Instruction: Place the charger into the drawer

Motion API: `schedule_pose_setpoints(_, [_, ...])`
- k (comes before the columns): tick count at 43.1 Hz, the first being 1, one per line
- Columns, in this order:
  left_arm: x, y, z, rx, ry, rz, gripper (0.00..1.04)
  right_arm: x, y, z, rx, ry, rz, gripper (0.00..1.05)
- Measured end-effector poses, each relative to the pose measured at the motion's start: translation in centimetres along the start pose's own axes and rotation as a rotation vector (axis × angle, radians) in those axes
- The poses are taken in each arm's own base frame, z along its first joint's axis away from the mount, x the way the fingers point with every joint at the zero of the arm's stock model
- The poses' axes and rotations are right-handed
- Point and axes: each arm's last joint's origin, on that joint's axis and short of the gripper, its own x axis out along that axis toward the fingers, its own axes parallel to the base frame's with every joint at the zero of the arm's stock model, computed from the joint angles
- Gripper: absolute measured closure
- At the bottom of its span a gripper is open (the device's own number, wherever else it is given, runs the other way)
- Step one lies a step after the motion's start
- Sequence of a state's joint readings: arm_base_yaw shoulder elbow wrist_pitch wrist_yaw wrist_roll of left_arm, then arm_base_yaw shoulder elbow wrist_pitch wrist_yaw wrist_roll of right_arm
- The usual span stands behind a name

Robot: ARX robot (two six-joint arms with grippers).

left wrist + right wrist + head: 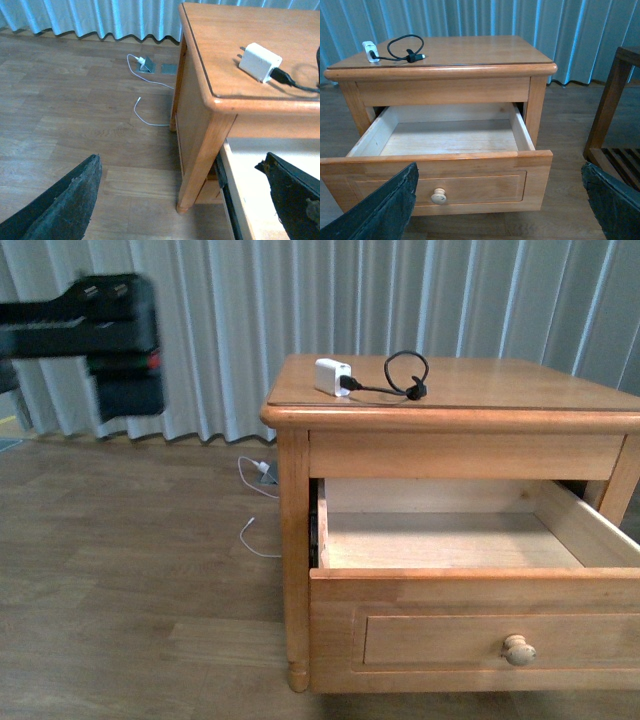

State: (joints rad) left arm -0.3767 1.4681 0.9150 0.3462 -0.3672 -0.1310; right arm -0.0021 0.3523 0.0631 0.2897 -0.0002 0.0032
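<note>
The white charger (pixel 333 376) lies on top of the wooden nightstand (pixel 470 420) near its left edge, its black cable (pixel 405 375) looped beside it. Below, the drawer (pixel 450 630) with a round pale knob (pixel 518 649) is pulled out, its pale inside empty. My left arm (pixel 110 340) hovers blurred at the far left, high above the floor. In the left wrist view my left gripper (pixel 180 162) is open over the nightstand's corner leg, the charger (pixel 259 61) ahead. My right gripper (pixel 499 170) is open in front of the drawer (pixel 470 175), the charger (pixel 369 51) far beyond it.
A thin white cable (pixel 142 107) runs across the wood floor from a floor socket (pixel 147 64) left of the nightstand. Pale curtains (pixel 250 300) hang behind. A dark wooden shelf frame (pixel 615 100) stands to the nightstand's right.
</note>
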Motion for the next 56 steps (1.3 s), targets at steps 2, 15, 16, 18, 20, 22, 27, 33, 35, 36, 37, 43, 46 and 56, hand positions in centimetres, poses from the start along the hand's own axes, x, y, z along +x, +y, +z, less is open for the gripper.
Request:
schedule_pose_setpoints(2, [1.7, -1.1, 0.6, -0.002, -0.007, 0.009, 0.06, 0.0, 0.0, 0.0, 0.000, 0.000, 0.000, 0.08])
schedule_pose_setpoints(15, [10.0, -7.6, 2.3, -0.084, -0.001, -0.011, 0.06, 0.0, 0.0, 0.0, 0.000, 0.000, 0.000, 0.08])
schedule_pose_setpoints(16, [10.5, -8.0, 2.3, -0.090, 0.002, -0.013, 0.06, 0.0, 0.0, 0.0, 0.000, 0.000, 0.000, 0.08])
schedule_pose_setpoints(18, [11.4, -8.6, 2.2, -0.098, 0.004, -0.012, 0.06, 0.0, 0.0, 0.0, 0.000, 0.000, 0.000, 0.08])
schedule_pose_setpoints(20, [12.2, -9.2, 2.1, -0.104, 0.006, -0.002, 0.06, 0.0, 0.0, 0.0, 0.000, 0.000, 0.000, 0.08])
schedule_pose_setpoints(22, [13.2, -9.9, 1.9, -0.111, 0.010, 0.001, 0.06, 0.0, 0.0, 0.0, 0.000, 0.000, 0.000, 0.08])
schedule_pose_setpoints(27, [15.3, -11.1, 1.6, -0.123, 0.019, 0.017, 0.06, 0.0, 0.0, 0.0, 0.000, 0.000, 0.000, 0.08])
schedule_pose_setpoints(33, [17.3, -12.2, 1.4, -0.125, 0.019, 0.024, 0.06, 0.0, 0.0, 0.0, 0.000, 0.000, 0.000, 0.08])
schedule_pose_setpoints(35, [18.2, -12.6, 1.4, -0.125, 0.018, 0.027, 0.06, 0.0, 0.0, 0.0, 0.000, 0.000, 0.000, 0.08])
schedule_pose_setpoints(36, [18.4, -12.8, 1.5, -0.125, 0.017, 0.033, 0.06, 0.0, 0.0, 0.0, 0.000, 0.000, 0.000, 0.08])
schedule_pose_setpoints(37, [18.8, -13.0, 1.5, -0.126, 0.014, 0.037, 0.06, 0.0, 0.0, 0.0, 0.000, 0.000, 0.000, 0.08])
schedule_pose_setpoints(43, [20.1, -13.8, 1.1, -0.122, 0.021, 0.043, 0.06, 0.0, 0.0, 0.0, 0.000, 0.000, 0.000, 0.08])
schedule_pose_setpoints(46, [20.4, -14.0, 0.8, -0.118, 0.027, 0.047, 0.06, 0.0, 0.0, 0.0, 0.000, 0.000, 0.000, 0.08])
schedule_pose_setpoints(56, [20.8, -14.3, -0.1, -0.072, 0.057, 0.060, 0.30, 0.0, 0.0, 0.0, 0.000, 0.000, 0.000, 0.08])
